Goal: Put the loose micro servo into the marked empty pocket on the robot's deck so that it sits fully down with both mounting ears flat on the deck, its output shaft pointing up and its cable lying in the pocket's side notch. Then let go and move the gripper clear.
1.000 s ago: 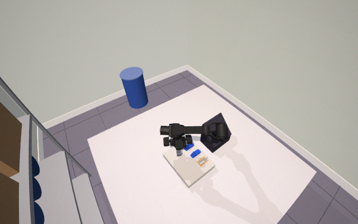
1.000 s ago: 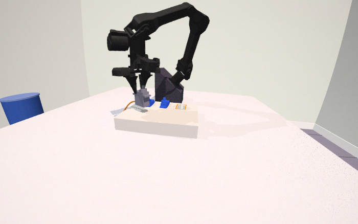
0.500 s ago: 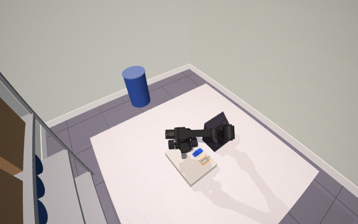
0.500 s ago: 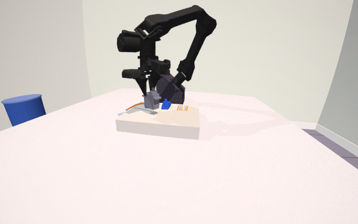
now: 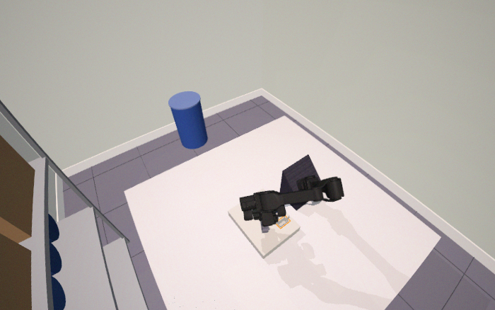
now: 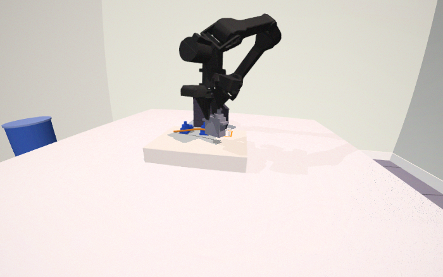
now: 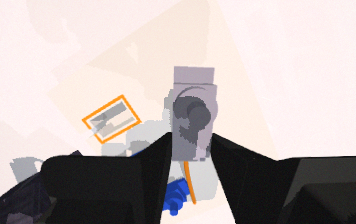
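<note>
My gripper (image 6: 213,113) (image 7: 190,137) is shut on the grey micro servo (image 5: 264,229) (image 6: 214,127) (image 7: 194,145). The servo is upright with its output shaft up, held a little above the cream deck (image 5: 263,248) (image 6: 195,159) (image 7: 240,125). Its orange cable (image 6: 180,131) (image 7: 190,186) trails from the end nearer the arm's base. The marked pocket, outlined in orange (image 5: 285,224) (image 6: 231,133) (image 7: 102,107), is empty. It lies to the left of the servo in the wrist view and just right of it in the exterior view. The fingertips are hidden in the top view.
Two blue servos stand on the deck behind the held one: one at the left (image 6: 185,128), the other (image 6: 202,129) partly hidden by it. The wrist view shows a blue servo (image 7: 175,194) beside the cable. A dark block (image 5: 297,175) stands behind the deck. A blue barrel (image 5: 191,126) (image 6: 31,138) stands beyond the table.
</note>
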Action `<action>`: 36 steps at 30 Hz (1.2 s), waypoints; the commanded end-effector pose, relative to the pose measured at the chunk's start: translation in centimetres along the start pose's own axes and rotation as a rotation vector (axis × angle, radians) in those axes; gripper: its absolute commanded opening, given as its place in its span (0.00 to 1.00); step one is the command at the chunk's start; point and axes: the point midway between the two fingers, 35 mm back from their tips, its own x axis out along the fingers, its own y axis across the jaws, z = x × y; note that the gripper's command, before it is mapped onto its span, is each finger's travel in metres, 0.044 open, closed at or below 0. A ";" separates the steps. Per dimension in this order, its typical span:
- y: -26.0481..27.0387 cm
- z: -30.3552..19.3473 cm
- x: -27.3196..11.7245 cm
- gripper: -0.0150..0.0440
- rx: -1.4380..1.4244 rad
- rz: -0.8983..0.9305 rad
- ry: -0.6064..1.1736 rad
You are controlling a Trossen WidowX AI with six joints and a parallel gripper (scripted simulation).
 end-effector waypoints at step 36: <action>2.0 3.2 -0.2 0.25 0.981 0.001 -0.011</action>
